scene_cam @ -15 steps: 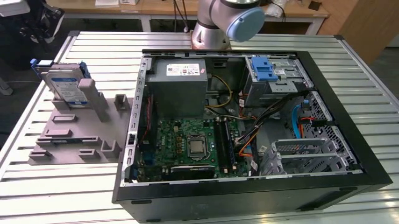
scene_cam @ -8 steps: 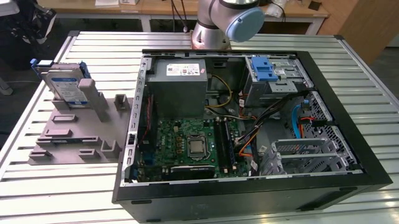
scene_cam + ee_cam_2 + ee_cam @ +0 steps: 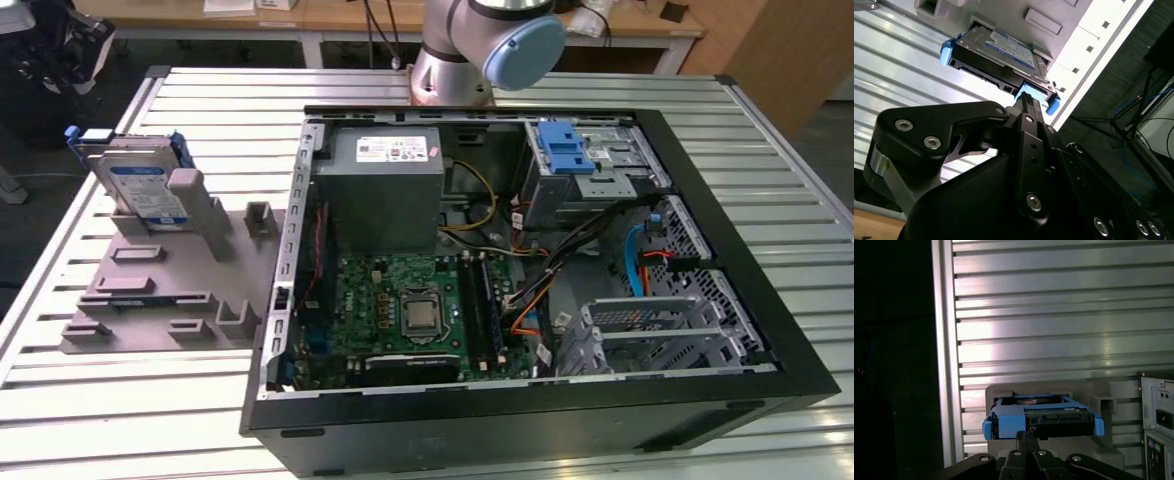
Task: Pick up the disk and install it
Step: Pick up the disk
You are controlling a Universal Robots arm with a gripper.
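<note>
Standing on end in the grey holder, the disk is seen in the exterior view with its white-and-blue label outward. Its lower part is sunk in the holder's slot and hidden.

In both wrist views the gripper is pointed at the disk, which lies straight ahead of the fingertips. The two fingers are drawn together with no gap visible between them, and nothing is clamped there. Their tips overlap the blue end handle in the second wrist view, so whether they touch it or hang short of it cannot be told.

In the first wrist view the disk is shown end-on, so its label face is hidden and only the blue rails and dark connector edge are made out. The ribbed metal table is spread beyond the gripper, and past the table's edge everything is lost in darkness. To one side of the gripper a strip of the computer case is cut off by the frame.

In the exterior view the open computer case is laid beside the holder, and the arm is cut off at the picture's upper edge.
</note>
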